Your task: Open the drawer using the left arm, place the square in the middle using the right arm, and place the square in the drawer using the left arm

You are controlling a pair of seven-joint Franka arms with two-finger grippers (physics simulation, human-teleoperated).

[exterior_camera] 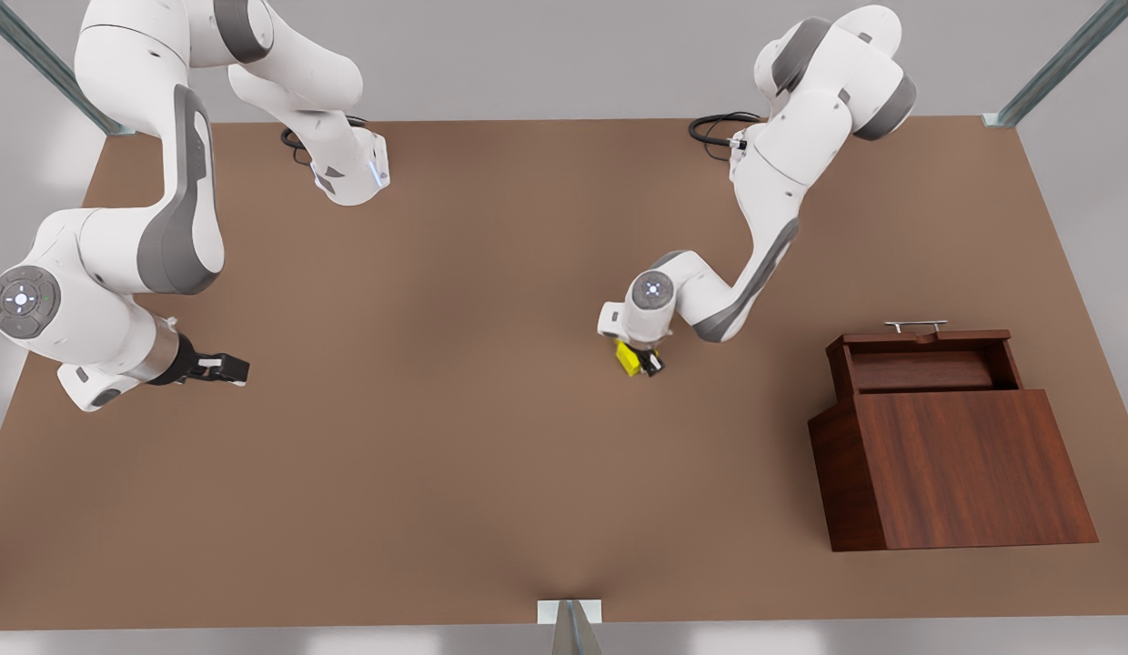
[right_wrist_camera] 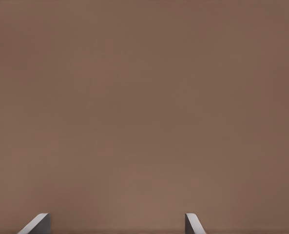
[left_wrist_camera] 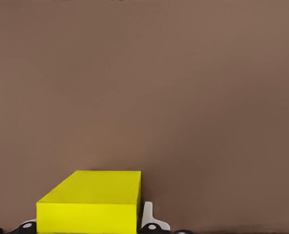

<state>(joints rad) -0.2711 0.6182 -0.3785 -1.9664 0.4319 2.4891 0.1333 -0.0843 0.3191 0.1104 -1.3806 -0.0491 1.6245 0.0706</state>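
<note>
Left pincer (exterior_camera: 643, 361) half hidden behind the square (exterior_camera: 629, 357) and its own wrist.

No legible text — no labels.

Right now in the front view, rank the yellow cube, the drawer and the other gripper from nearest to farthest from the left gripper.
Measured from the left gripper, mid-table:
1. Yellow cube: between its fingers, at the table's middle.
2. Drawer: open, toward the front view's right, on the cabinet.
3. Right gripper: open, waiting far toward the front view's left.
</note>
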